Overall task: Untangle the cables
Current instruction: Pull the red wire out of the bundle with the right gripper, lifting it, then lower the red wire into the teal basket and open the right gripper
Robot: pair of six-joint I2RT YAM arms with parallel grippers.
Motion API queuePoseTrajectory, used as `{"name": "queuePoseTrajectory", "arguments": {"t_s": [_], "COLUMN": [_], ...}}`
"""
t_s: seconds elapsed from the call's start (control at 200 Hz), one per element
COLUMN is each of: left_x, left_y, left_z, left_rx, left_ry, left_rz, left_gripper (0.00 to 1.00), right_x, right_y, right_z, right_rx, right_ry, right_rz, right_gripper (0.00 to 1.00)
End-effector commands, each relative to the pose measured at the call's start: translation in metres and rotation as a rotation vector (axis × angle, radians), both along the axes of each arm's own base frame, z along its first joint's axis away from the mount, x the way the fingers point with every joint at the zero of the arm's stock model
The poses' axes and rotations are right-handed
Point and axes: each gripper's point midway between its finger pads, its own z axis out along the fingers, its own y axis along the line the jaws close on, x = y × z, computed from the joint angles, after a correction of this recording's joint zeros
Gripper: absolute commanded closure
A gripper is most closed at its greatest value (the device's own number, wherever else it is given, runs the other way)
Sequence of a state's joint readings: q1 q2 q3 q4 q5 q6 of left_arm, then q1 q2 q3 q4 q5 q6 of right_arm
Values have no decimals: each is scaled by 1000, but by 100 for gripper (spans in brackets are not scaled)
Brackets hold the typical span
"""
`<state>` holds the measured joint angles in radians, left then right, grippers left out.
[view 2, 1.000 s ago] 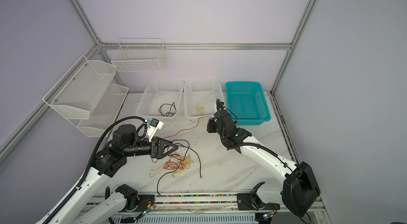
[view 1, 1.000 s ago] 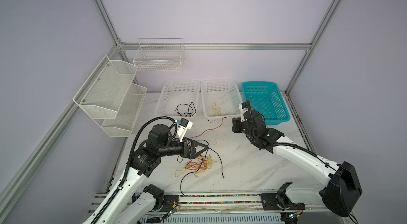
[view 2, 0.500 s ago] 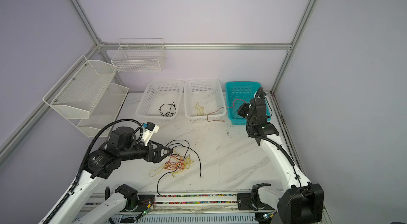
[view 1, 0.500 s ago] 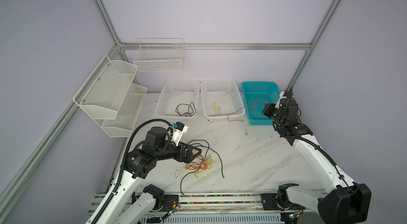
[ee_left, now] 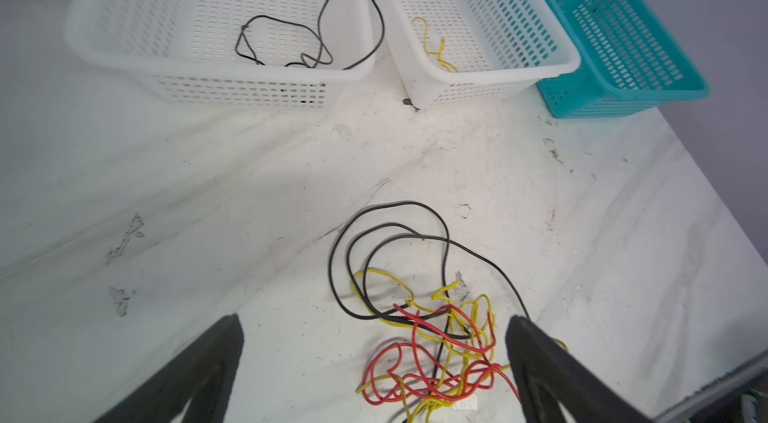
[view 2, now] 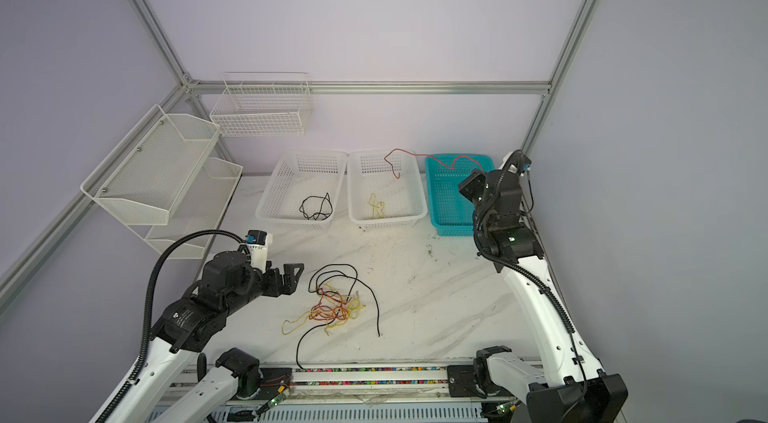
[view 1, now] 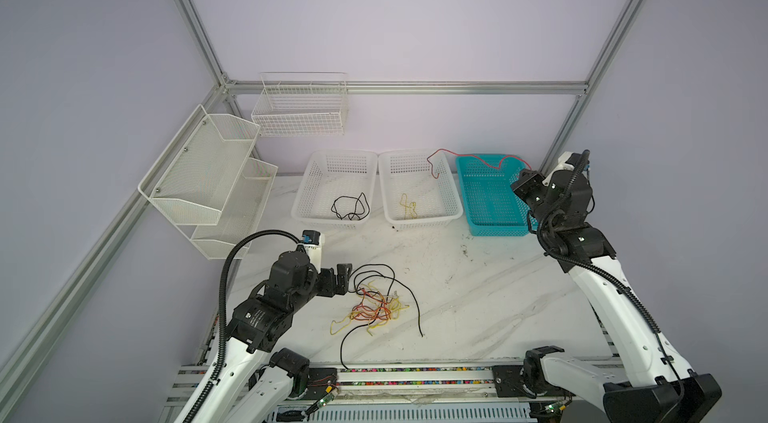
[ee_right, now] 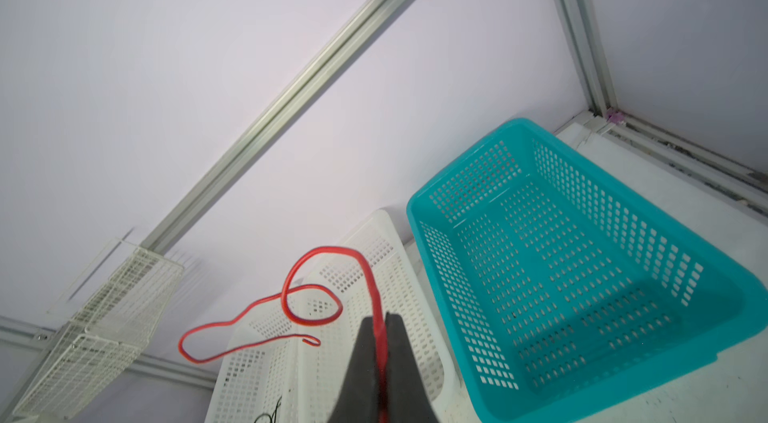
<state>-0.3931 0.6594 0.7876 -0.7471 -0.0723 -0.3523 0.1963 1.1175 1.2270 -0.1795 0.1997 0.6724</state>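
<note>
A tangle of black, yellow and red cables (view 1: pixel 374 308) (view 2: pixel 336 308) (ee_left: pixel 436 350) lies on the white table near the front. My left gripper (view 1: pixel 345 279) (view 2: pixel 294 277) (ee_left: pixel 374 319) is open just left of the tangle, holding nothing. My right gripper (view 1: pixel 527 177) (view 2: pixel 478 177) (ee_right: pixel 380 323) is raised at the back right, shut on one end of a red cable (view 1: pixel 478 161) (view 2: pixel 432 160) (ee_right: pixel 291 308). That cable hangs in the air over the teal basket (view 1: pixel 490 229) (ee_right: pixel 582 392), and its free end curls above the middle white basket (view 1: pixel 419 223).
The left white basket (view 1: pixel 332 223) holds a black cable (view 1: pixel 351 209); the middle one holds a yellow cable (view 1: pixel 409 207). Wire shelves (view 1: pixel 208 175) hang on the left wall and a wire basket (view 1: pixel 301 109) on the back wall. Frame posts stand at the corners.
My right gripper carried the red cable from the table's middle up to the back right, over the teal basket. My left gripper drew back a little to the left of the tangle.
</note>
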Motion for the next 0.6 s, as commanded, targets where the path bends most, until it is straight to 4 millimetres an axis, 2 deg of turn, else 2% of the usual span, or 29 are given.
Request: {"name": "queuePoseTrajectory", "arguments": {"t_s": [0.0,0.125,0.275,0.595], "left_x": [11,12,13,13], "left_y": [17,20,20,18], "left_z": [-8,-12,-15,-19], "left_rx": [46,64,68,65], "left_ry": [-30,-14,-3,9], "left_rz": [99,119,122,114], "left_gripper": [0,0,0,0], "right_x": [-11,-16,-18,-16], "right_y": [-26,-46,-66,-80], "right_z": [20,27,16,0], "right_rx": [53,68,70,90], "right_ry": [-41,-56,-19,2], "right_rz": [-147,-268,-407,-523], "right_gripper": [100,100,100,100]}}
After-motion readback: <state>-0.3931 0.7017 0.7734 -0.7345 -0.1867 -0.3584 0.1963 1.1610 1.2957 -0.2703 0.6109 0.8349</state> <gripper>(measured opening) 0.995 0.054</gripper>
